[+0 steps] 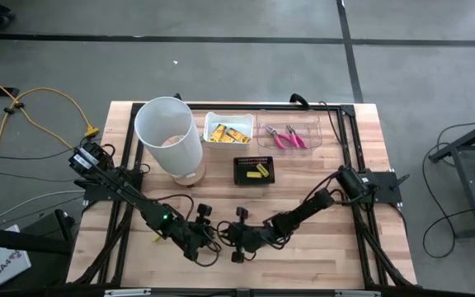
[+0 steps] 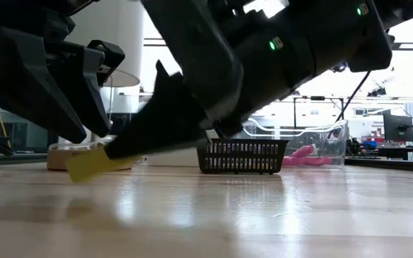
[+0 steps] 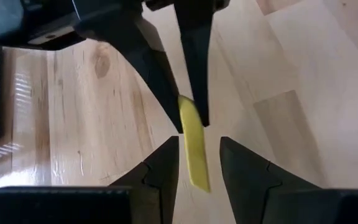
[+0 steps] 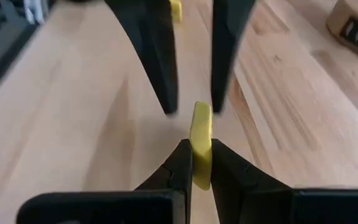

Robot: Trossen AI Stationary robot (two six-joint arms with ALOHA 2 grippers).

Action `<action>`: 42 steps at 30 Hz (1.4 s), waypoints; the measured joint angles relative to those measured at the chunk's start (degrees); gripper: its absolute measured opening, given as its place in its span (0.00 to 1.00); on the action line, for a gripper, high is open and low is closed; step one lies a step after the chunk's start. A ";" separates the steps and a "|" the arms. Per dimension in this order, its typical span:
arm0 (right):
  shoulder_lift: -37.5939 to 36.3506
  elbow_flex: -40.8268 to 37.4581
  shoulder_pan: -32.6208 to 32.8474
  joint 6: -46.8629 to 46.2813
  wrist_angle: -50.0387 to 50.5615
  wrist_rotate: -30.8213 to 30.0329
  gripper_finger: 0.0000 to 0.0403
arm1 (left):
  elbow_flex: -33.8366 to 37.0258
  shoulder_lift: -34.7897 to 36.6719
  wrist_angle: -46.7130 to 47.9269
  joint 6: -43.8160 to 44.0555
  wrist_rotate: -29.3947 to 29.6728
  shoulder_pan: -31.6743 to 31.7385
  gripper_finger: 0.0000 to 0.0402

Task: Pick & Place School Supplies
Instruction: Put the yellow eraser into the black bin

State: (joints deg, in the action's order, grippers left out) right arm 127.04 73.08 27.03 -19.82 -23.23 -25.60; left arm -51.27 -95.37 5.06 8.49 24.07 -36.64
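Small flat yellow block (image 4: pixel 200 144), matte, rectangular, at front middle of table, above wood. Right gripper (image 4: pixel 201 163) fingers closed tight on one end of it. Left gripper (image 3: pixel 199 163) facing it, jaws parted, dark wedge fingers either side of block's other end, not gripping.

Table (image 1: pixel 320 247): pale wooden planks, glossy, visible grain. Black mesh tray (image 1: pixel 252 170) holds more yellow pieces. Tall white cylindrical bin (image 1: pixel 168 137) behind, smooth. Grey concrete floor around.

Grey concrete floor (image 1: pixel 237 66) with dark seam lines; yellow cable (image 1: pixel 23 107) at left; bright windows (image 2: pixel 407 72) behind wooden table (image 1: pixel 369 132).
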 joint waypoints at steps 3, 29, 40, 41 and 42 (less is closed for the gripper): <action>0.00 0.00 0.21 -1.13 2.27 -0.79 0.07 | 0.00 0.00 -0.22 0.14 -0.43 -0.30 0.28; -12.30 0.02 -1.78 -7.52 34.10 -29.97 0.07 | 0.00 0.02 -1.36 0.55 -0.54 -0.80 0.28; -15.94 -0.06 -12.80 -14.88 51.38 -21.72 0.07 | 0.00 0.02 -1.67 0.55 -0.49 -0.81 0.28; -15.61 -0.02 -13.51 -14.88 51.53 -21.13 0.07 | 0.00 0.02 -1.66 0.55 -0.49 -0.81 0.28; -15.38 -0.06 -14.09 -14.83 51.87 -20.48 0.07 | 0.00 0.02 -1.68 0.55 -0.48 -0.81 0.28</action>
State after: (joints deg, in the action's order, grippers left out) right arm 111.66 73.02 12.93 -34.65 28.65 -46.09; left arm -51.27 -95.35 3.38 9.04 23.59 -37.45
